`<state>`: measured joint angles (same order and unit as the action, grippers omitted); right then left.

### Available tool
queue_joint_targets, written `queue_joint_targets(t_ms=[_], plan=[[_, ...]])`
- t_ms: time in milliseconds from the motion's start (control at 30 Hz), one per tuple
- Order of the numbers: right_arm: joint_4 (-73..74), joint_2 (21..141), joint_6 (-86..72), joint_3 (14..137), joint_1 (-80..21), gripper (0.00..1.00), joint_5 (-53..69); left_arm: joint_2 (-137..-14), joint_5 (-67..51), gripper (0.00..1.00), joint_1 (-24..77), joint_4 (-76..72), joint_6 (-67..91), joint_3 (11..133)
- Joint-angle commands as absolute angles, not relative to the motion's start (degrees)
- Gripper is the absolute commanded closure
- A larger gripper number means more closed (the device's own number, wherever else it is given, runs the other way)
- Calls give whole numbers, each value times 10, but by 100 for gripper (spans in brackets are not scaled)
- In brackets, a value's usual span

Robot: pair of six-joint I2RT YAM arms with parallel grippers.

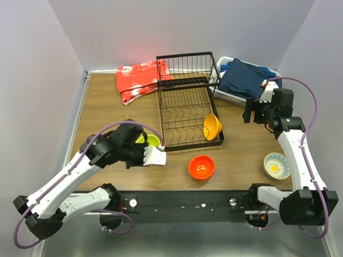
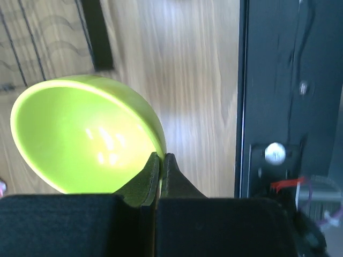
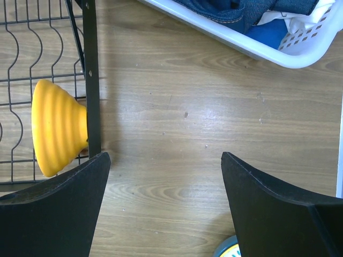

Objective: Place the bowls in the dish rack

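My left gripper (image 1: 143,148) is shut on the rim of the lime green bowl (image 1: 151,141) and holds it just left of the black wire dish rack (image 1: 185,101); the wrist view shows the bowl (image 2: 80,134) pinched between the fingertips (image 2: 151,170). The yellow-orange bowl (image 1: 212,127) stands on its side in the rack's front right corner and also shows in the right wrist view (image 3: 56,126). The red-orange bowl (image 1: 201,167) sits on the table in front of the rack. The white and blue bowl (image 1: 276,165) sits at the right. My right gripper (image 1: 250,115) is open and empty, right of the rack.
A red cloth (image 1: 138,80) lies at the back left beside the rack. A white plastic basket (image 1: 223,95) with blue cloth (image 1: 244,77) stands at the back right, also seen in the right wrist view (image 3: 252,40). The black base rail (image 1: 187,201) runs along the near edge.
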<state>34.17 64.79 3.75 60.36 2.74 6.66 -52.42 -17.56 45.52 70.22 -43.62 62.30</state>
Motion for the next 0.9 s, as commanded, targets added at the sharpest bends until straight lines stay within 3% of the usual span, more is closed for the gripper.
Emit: queue_joint_targets(t_ms=[0, 433, 633, 867], plan=[[337, 628, 23, 595, 31, 8, 63, -580, -286, 100, 458, 583, -348, 647], [372, 622, 20, 616, 32, 8, 46, -674, -316, 100, 446, -80, 161, 523], [389, 627, 28, 624, 31, 8, 42, -764, -288, 100, 434, -262, 370, 498], [388, 638, 33, 628, 31, 8, 36, -838, -233, 100, 419, -348, 489, 484]])
